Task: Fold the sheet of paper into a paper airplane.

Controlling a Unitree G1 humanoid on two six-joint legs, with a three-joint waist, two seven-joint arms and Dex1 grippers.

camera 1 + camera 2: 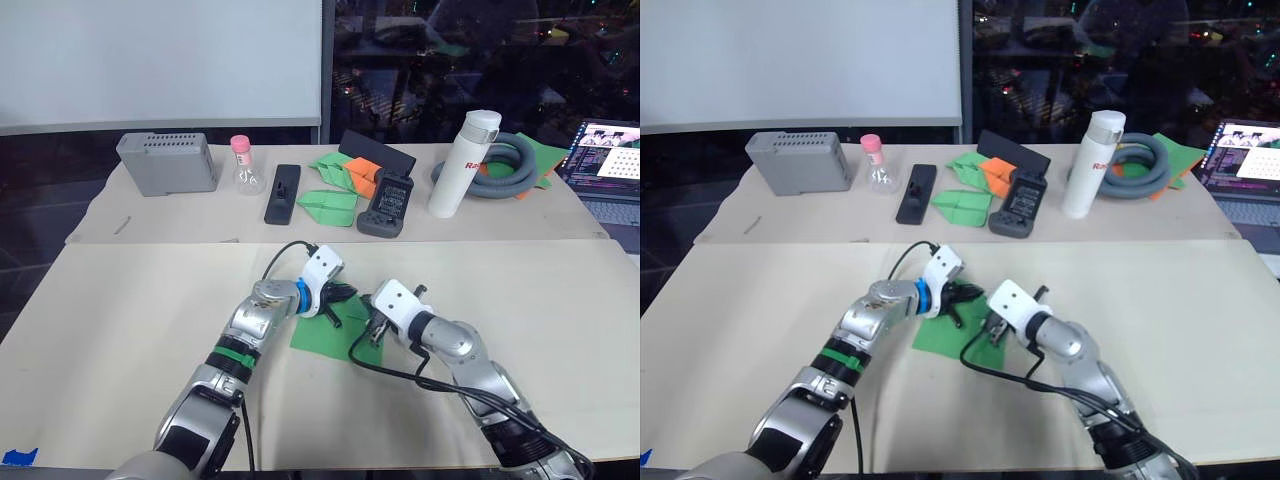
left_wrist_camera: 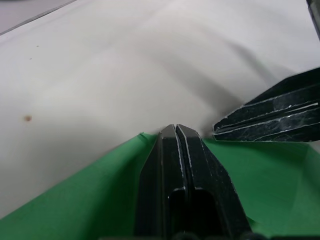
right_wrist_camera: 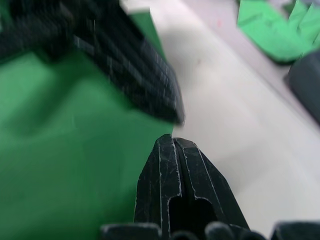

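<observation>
Paper (image 1: 322,338) lies under both closed hands (image 1: 340,293) (image 1: 375,325).

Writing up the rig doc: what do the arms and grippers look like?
Silver-grey segmented arms with black forearms. Left arm has a green band and a blue ring at the wrist. White camera blocks with black cables sit behind each gripper. Left gripper and right gripper: two black, scuffed fingers.

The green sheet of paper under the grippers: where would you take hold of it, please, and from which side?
Probably at its free near corner, from the robot's own side. The sheet of paper lies flat on the table, so a finger must slide under an edge, and the left gripper and right gripper, both shut, crowd the far edge.
</observation>
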